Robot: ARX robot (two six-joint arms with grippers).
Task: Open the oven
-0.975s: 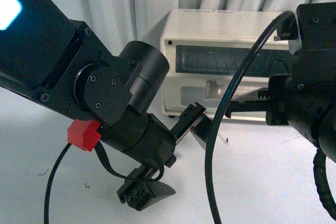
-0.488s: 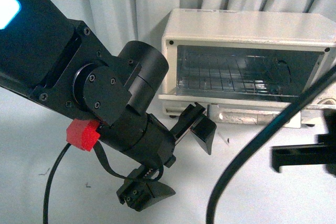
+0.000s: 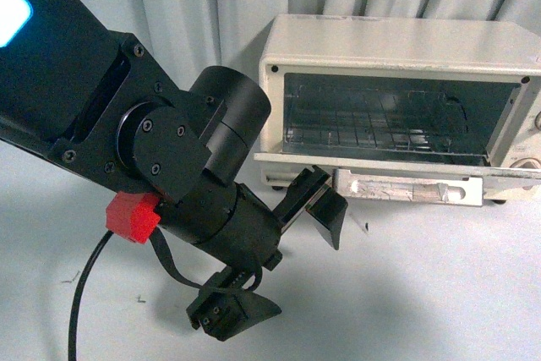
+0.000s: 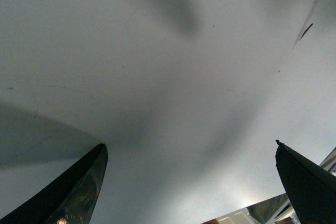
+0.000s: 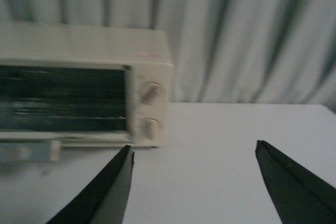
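Note:
The cream-white oven [image 3: 397,48] stands at the back right of the white table. Its glass door [image 3: 397,166] hangs dropped open, with the flat bar handle [image 3: 410,188] at the front and the wire rack [image 3: 372,128] showing inside. My left gripper [image 3: 319,200] is open and empty, just in front of the door's left corner. In the left wrist view it [image 4: 190,145] faces bare table. My right gripper [image 5: 194,150] is open and empty, back from the oven [image 5: 79,66]; the two knobs [image 5: 150,92] show in its view. The right arm is out of the front view.
A pale pleated curtain [image 3: 194,6] hangs behind the table [image 3: 423,293]. My left arm's black body [image 3: 169,150] with its red block [image 3: 131,215] and cable fills the left foreground. A reflective edge of the oven door [image 4: 247,214] shows by the left fingers.
The oven door has dropped from partly open to fully down. My right arm and its cable have drawn back out of the front view. The left arm has stayed put.

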